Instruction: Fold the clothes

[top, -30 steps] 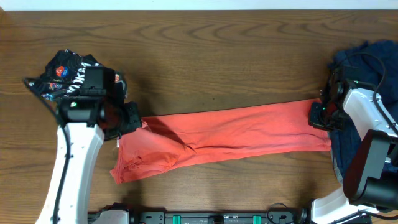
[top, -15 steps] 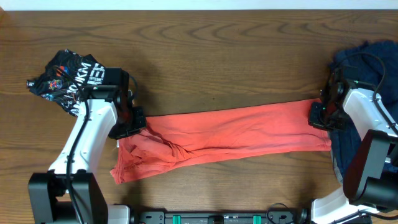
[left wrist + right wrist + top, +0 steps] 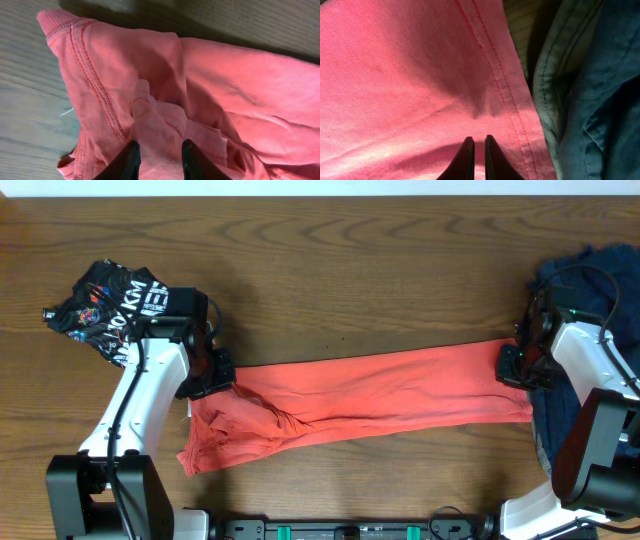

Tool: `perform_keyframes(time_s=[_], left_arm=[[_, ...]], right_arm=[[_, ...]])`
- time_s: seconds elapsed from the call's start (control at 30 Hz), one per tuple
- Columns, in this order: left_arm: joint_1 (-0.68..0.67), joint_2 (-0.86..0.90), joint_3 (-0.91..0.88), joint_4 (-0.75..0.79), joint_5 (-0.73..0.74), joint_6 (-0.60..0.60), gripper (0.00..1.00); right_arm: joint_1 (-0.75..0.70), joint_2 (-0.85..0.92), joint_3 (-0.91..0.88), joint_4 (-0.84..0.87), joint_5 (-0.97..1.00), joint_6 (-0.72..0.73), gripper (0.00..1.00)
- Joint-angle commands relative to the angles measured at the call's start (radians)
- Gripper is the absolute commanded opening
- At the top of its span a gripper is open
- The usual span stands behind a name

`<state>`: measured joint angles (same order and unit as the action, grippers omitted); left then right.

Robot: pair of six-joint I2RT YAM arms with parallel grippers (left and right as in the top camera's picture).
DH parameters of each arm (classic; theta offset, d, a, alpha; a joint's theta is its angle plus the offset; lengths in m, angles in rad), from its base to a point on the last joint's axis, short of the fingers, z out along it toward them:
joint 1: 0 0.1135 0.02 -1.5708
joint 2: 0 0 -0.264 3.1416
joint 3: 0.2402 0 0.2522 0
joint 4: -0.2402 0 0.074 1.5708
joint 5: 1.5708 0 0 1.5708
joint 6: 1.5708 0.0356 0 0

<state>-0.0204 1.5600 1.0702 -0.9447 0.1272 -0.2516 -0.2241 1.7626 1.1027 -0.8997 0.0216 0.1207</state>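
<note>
The coral-red T-shirt (image 3: 380, 390) lies stretched in a long band across the table, folded lengthwise, with its left end bunched. My left gripper (image 3: 215, 375) is at that left end. In the left wrist view its fingers (image 3: 160, 157) are closing on a ridge of the coral fabric (image 3: 240, 85) near a stitched hem. My right gripper (image 3: 512, 366) is at the right end. In the right wrist view its fingers (image 3: 476, 150) are pinched nearly together on the coral cloth (image 3: 395, 75) beside the double-stitched hem.
A black printed T-shirt (image 3: 105, 305) lies crumpled at the far left behind my left arm. A pile of navy clothes (image 3: 590, 280) sits at the right edge, touching the coral shirt's end, and shows in the right wrist view (image 3: 600, 100). Bare wooden table (image 3: 350, 270) lies behind.
My left arm has dropped lower and swung slightly, and its gripper has settled on the shirt's left end. The bunched left end shifted a little. The right arm has not moved.
</note>
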Motion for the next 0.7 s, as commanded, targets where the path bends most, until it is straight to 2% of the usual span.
perform_keyframes(time_s=[0.0, 0.03, 0.13, 0.2, 0.43, 0.67], left_arm=[[0.002, -0.002, 0.002, -0.003, 0.004, 0.003, 0.19], [0.002, -0.002, 0.002, -0.003, 0.004, 0.003, 0.06], [0.002, -0.002, 0.002, 0.013, 0.018, 0.003, 0.06], [0.002, -0.002, 0.002, 0.042, 0.078, 0.019, 0.06], [-0.011, -0.002, 0.002, 0.207, 0.495, 0.163, 0.06], [-0.101, 0.012, -0.003, 0.270, 0.507, 0.179, 0.06]], right_arm=[[-0.004, 0.003, -0.006, 0.000, -0.003, -0.010, 0.08], [-0.004, 0.003, -0.006, 0.000, -0.003, -0.010, 0.08], [-0.004, 0.003, -0.006, 0.000, -0.003, -0.010, 0.08], [-0.004, 0.003, -0.006, 0.000, -0.003, -0.010, 0.08], [-0.004, 0.003, -0.006, -0.002, -0.003, -0.010, 0.08], [-0.004, 0.003, -0.006, -0.001, -0.003, -0.010, 0.08]])
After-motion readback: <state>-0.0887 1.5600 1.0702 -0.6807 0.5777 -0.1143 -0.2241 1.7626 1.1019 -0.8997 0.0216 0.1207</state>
